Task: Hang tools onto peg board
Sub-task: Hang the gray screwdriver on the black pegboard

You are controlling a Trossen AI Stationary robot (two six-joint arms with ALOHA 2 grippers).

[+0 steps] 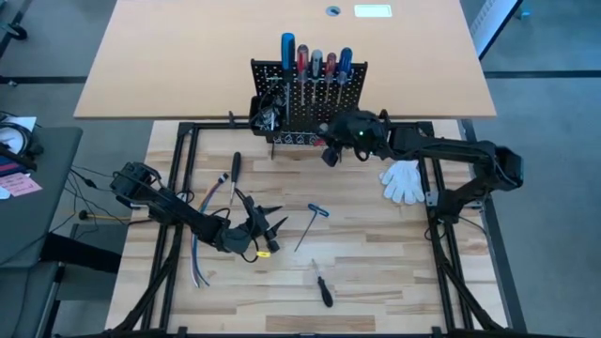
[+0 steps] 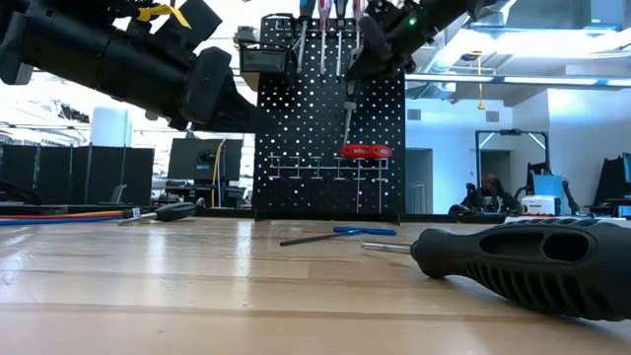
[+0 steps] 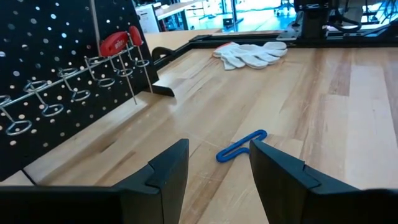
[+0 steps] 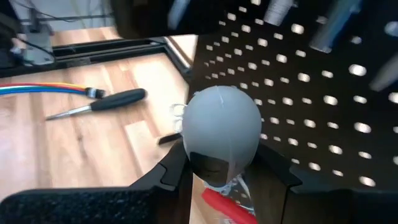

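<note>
Wooden table [image 1: 376, 253] carries the peg board [image 1: 310, 103] at its far edge; no writing is readable. Right gripper [image 1: 331, 152] clamps a grey-handled screwdriver [image 4: 222, 134] against it. Left gripper [image 3: 217, 168] hovers, jaws apart, over a blue key [image 3: 241, 145].

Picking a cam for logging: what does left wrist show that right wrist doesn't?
Left wrist only: the open left gripper over the blue T-handle key, the white glove, empty ring hooks. Right wrist only: the right gripper shut on a grey-handled screwdriver, a black-handled screwdriver lying by coloured cables. Both: the peg board and wooden table.
</note>
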